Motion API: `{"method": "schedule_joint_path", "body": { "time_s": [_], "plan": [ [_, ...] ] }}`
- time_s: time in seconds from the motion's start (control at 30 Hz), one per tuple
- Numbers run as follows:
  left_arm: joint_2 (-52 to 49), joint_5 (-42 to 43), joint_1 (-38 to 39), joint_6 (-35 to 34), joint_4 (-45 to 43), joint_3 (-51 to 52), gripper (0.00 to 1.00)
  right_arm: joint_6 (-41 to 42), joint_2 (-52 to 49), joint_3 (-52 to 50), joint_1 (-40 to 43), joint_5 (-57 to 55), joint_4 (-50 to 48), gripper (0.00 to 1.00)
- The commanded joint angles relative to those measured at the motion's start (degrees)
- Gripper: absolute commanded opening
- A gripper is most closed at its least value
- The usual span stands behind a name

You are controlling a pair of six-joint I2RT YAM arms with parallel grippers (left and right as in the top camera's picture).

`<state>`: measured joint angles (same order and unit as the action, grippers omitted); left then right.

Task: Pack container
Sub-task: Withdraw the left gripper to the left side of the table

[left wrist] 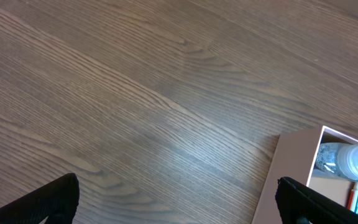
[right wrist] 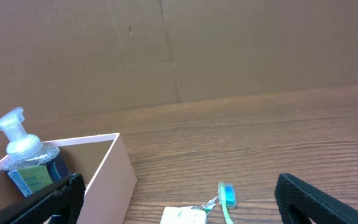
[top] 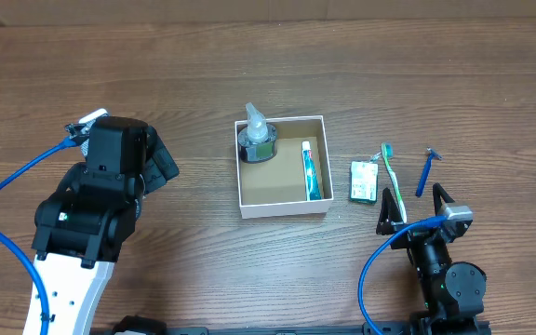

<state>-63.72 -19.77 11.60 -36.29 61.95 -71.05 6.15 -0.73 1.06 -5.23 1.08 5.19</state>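
The container (top: 273, 183) is a shallow square box with white walls and a brown floor, at the table's middle. Inside it, a clear pump bottle (top: 256, 140) stands in the far left corner and a toothpaste tube (top: 313, 170) lies along the right wall. My left gripper (top: 166, 160) is open over bare wood, left of the box. In the left wrist view the gripper (left wrist: 179, 205) has nothing between its fingers, and the container (left wrist: 294, 168) and bottle (left wrist: 347, 160) sit at right. My right gripper (top: 415, 207) is open near the front edge. In its wrist view the container (right wrist: 114, 174) and bottle (right wrist: 27, 158) sit at left.
Right of the box lie a green-and-white packet (top: 365, 181), a green toothbrush (top: 392, 177) and a blue razor (top: 427, 170). The right wrist view shows the toothbrush head (right wrist: 227, 195) and packet (right wrist: 182, 216) between the fingers, with a cardboard wall (right wrist: 166, 50) behind the table.
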Motion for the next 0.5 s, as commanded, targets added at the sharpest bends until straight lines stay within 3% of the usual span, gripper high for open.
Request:
{"method": "schedule_joint_path", "body": {
  "time_s": [0.0, 0.27, 0.47],
  "plan": [
    [-0.68, -0.50, -0.24, 0.04, 0.00, -1.11, 1.00, -0.22, 0.55, -0.59, 0.11, -0.09, -0.35, 1.00],
    [-0.79, -0.50, -0.24, 0.04, -0.02, -1.11, 1.00, -0.20, 0.55, -0.59, 0.11, -3.30, -0.79, 1.00],
    [-0.79, -0.50, -0.24, 0.04, -0.02, -1.11, 1.00, 0.55, 0.24, -0.39, 0.11, 3.58, -0.31, 1.00]
  ]
}}
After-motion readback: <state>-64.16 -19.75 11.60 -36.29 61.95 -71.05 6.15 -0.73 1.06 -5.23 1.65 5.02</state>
